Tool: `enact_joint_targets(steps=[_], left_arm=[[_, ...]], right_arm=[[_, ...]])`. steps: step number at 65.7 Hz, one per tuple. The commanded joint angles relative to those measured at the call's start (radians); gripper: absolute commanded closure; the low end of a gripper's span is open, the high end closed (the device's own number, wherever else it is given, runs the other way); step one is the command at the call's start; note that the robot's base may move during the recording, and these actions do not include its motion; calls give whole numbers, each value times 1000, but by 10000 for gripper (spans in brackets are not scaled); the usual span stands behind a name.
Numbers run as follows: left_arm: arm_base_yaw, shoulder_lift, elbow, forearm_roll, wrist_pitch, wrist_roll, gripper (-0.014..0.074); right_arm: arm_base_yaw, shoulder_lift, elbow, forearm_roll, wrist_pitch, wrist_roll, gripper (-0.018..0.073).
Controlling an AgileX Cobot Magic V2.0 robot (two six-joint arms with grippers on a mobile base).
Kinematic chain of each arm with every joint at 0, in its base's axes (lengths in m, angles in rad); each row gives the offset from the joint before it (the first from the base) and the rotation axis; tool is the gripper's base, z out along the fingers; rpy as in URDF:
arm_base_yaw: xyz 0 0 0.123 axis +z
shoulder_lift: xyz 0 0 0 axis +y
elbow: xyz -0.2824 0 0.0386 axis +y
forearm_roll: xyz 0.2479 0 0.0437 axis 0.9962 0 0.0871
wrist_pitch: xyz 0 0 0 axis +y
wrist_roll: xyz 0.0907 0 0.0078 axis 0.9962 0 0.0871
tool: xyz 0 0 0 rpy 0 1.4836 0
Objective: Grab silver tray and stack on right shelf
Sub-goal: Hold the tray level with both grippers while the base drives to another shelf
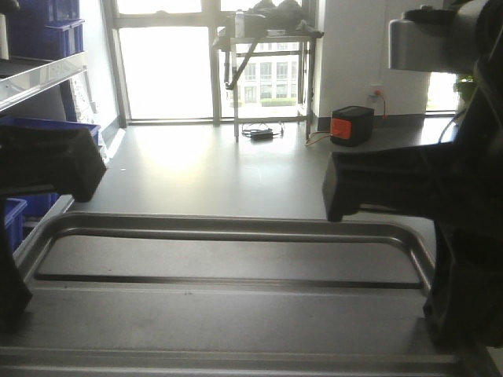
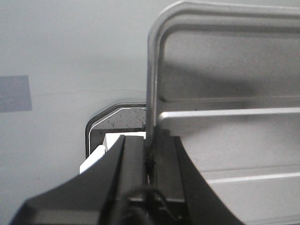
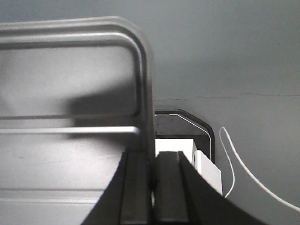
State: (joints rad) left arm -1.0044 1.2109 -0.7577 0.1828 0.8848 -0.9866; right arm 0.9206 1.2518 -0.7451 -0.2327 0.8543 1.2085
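Grabbing is looking finished, judging by how things are lying now. The silver tray (image 1: pixel 236 306) is hanging level between the two arms, filling the lower part of the front view with its far rim and rounded corners turned toward the window. The left pincer (image 2: pixel 150 154) is clamping the tray's left rim, its jaws drawn narrow with the raised edge running between them. The right pincer (image 3: pixel 152 164) is doing the same on the opposite rim, jaws pinched close around the metal. Both wrist views are showing bare grey floor (image 2: pixel 70 56) past the tray's edges and no counter under it, so the tray is most likely being carried in the air, off any support.

Stacking is what is remaining. The right shelf is not showing in any view: no rollers, no steel front rail, no red crossbars. The only racking in sight is sitting at the left edge of the front view, a rack (image 1: pixel 39 75) carrying blue bins (image 1: pixel 47 31), and that is not the target. Ahead, open floor is stretching toward an orange-and-black box (image 1: pixel 351 126) by the wall, and a white cable (image 3: pixel 243 168) is trailing on the ground beside the right arm.

So the robot is probably needing to turn or travel toward the shelf, line the tray up with it, lower it on and only then open both pincers.
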Motion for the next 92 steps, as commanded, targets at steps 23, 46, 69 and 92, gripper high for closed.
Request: enact_joint_targets(steps=[23,46,69,92], left_arm=[[-6,-24,-19,27,30,-3,689],[-6,-24,-19,27,30,-3,689],[-6,-24,-19,27,30,-3,689],[-6,-24,-19,27,30,-3,689]], right_arm=[[-5,-28,-20,-48,26,0,499],[-5,-28,-20,-48,27,0,499],[-5,-28,-20,-48,30,0,499],[-5,-28,-20,-48,33,0,499]])
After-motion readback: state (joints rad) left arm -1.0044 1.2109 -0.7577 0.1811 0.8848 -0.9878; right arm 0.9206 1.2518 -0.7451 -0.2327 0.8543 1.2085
